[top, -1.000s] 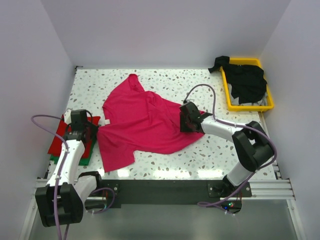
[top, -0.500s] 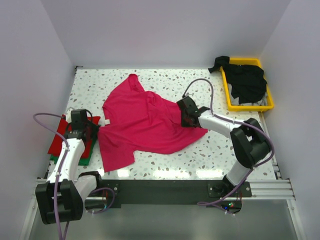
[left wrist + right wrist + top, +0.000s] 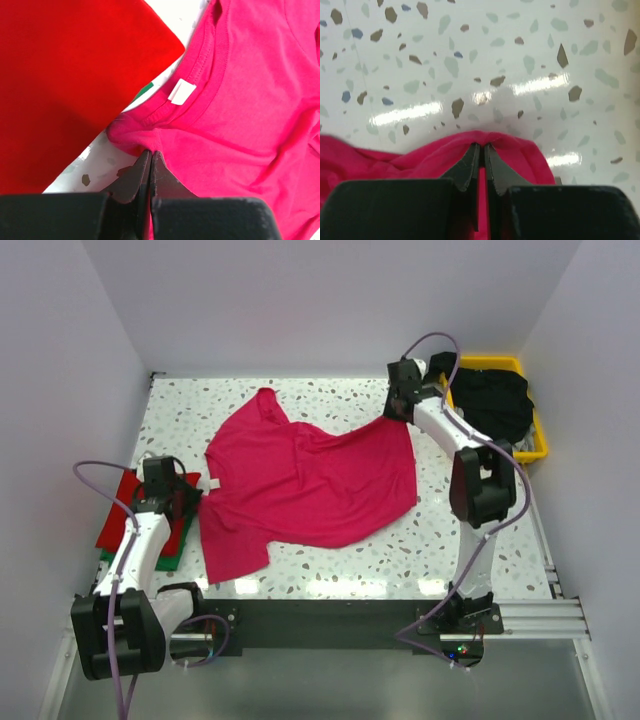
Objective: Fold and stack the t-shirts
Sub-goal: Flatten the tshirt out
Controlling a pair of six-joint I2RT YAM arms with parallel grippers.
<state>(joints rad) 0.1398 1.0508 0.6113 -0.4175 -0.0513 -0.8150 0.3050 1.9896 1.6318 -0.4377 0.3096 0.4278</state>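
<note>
Currently we find the pink t-shirt (image 3: 310, 485) spread over the middle of the worktop (image 3: 470, 530). It lies mostly flat, with creases through its centre. A narrow part of it reaches toward the far wall, and a loose flap points toward the near edge.

The left end effector (image 3: 150, 156) sits at the left side of this shirt. Its two fingers are pressed together on a small pinched fold of pink cloth at the neckband, near the white label (image 3: 181, 92).

Just beside that fold lies the red t-shirt (image 3: 65, 75), folded flat at the left edge of the worktop. It rests on the green t-shirt (image 3: 170, 562), of which we see only a strip along the near side.

The right end effector (image 3: 481, 147) is at the far right corner of the pink t-shirt. Its fingers are together on a raised ridge of pink cloth at the shirt's edge, with bare speckled worktop beyond it. From above, the right arm is stretched far across the worktop, and the pink cloth is drawn out toward this corner.

The yellow tray (image 3: 470, 452) stands at the far right corner of the worktop, near the right end effector. It holds the black t-shirts (image 3: 495, 400) in a loose heap, and part of one hangs over the tray's far left rim.
</note>
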